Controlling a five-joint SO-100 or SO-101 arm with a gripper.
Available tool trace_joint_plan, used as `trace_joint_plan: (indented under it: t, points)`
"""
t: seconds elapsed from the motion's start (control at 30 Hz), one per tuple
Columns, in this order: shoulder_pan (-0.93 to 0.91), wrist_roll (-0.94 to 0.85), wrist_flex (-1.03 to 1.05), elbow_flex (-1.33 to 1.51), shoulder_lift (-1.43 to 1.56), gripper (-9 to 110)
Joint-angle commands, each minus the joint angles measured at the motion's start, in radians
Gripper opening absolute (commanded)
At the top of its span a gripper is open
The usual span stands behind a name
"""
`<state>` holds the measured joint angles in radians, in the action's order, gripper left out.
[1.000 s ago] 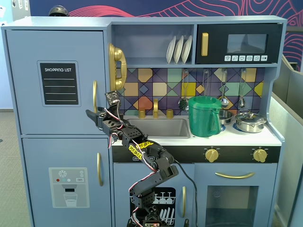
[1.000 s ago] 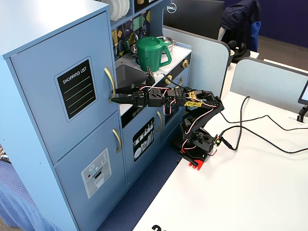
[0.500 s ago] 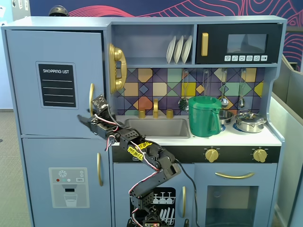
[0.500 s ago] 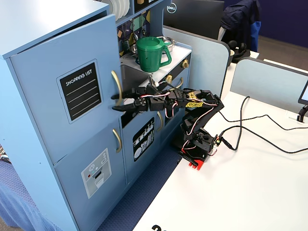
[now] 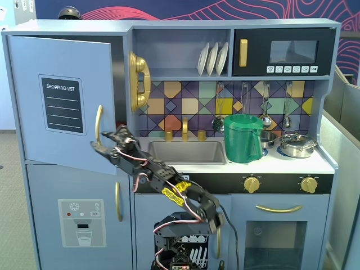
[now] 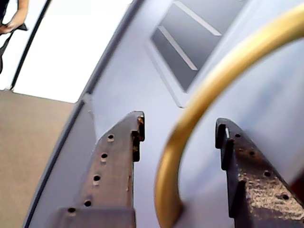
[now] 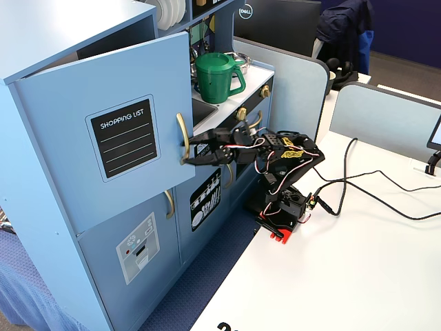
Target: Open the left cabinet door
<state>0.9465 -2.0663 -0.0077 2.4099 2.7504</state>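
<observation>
Standing tall across both fixed views is the blue play kitchen (image 5: pixel 180 169), and its upper left door is swinging out. The left cabinet door (image 5: pixel 62 101) — the one with the black SHOPPING LIST panel (image 7: pixel 125 136) — is hanging partly ajar, its free edge angling away from the cabinet front while the lower door with the water-dispenser picture (image 5: pixel 82 224) is sitting flush beneath it. The black arm (image 7: pixel 275 155) is reaching up from its base on the white table (image 7: pixel 358 276) towards that door. The gripper (image 6: pixel 179 135) is straddling the curved gold handle (image 6: pixel 199 109) — in the wrist view the fingers (image 6: pixel 116 161) are spread, one on each side of the bar, with gaps showing between them and the handle.
</observation>
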Motion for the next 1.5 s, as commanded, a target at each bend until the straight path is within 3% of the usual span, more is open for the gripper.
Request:
trace_joint_plan:
  t: [0.0,0.33,0.6,0.8,1.2,1.47]
  points:
    - [-0.092,0.055,0.061,0.049,0.160,10]
    - [-0.318,0.233,0.255,0.098,0.387,9]
    - [-0.388,0.285,0.147,0.046,0.114,9]
    - [-0.302,0.241,0.012,-0.017,-0.084,8]
    - [0.075,-0.052,-0.137,-0.017,-0.114,8]
    - [0.213,-0.123,-0.230,-0.021,-0.173,8]
